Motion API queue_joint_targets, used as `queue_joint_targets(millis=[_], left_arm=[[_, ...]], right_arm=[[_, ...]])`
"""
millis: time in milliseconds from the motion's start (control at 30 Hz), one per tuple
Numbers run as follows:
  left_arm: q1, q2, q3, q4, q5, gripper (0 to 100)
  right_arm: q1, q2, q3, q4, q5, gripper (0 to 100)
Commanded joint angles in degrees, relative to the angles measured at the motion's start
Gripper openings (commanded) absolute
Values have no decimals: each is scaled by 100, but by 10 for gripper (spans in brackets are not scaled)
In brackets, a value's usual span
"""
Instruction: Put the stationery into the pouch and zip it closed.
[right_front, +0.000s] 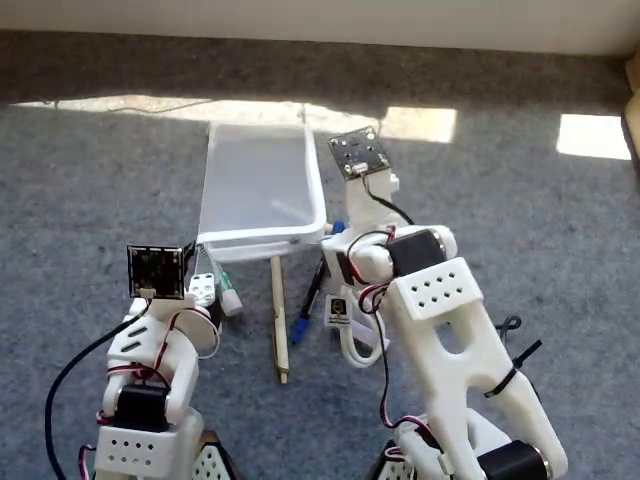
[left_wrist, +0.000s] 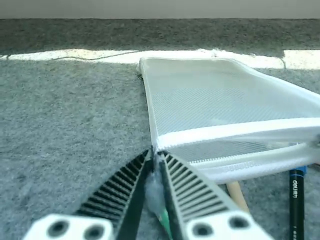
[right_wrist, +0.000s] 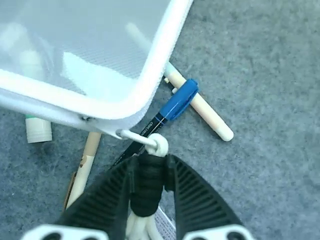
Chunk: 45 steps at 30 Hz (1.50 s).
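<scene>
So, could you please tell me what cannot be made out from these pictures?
Pouch contents: in the right wrist view the mesh blurs pale shapes; inside or underneath, I cannot tell.
Blue pen: one end hidden behind the right end effector, shut on the zip pull; cut off by the left wrist view's edge.
Zip: too small in the high view to tell how far it is open.

White lettering runs along the barrel of the black pen (left_wrist: 296, 200); a small printed tag (right_front: 338, 310) lies near it. No numbers legible
</scene>
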Motion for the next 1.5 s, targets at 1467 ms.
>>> queue_joint_targets(millis=[1467], left_arm=[[-145, -57, 110, -149, -35, 75]], right_arm=[[-1358, -2879, -242, 1209, 0, 5]])
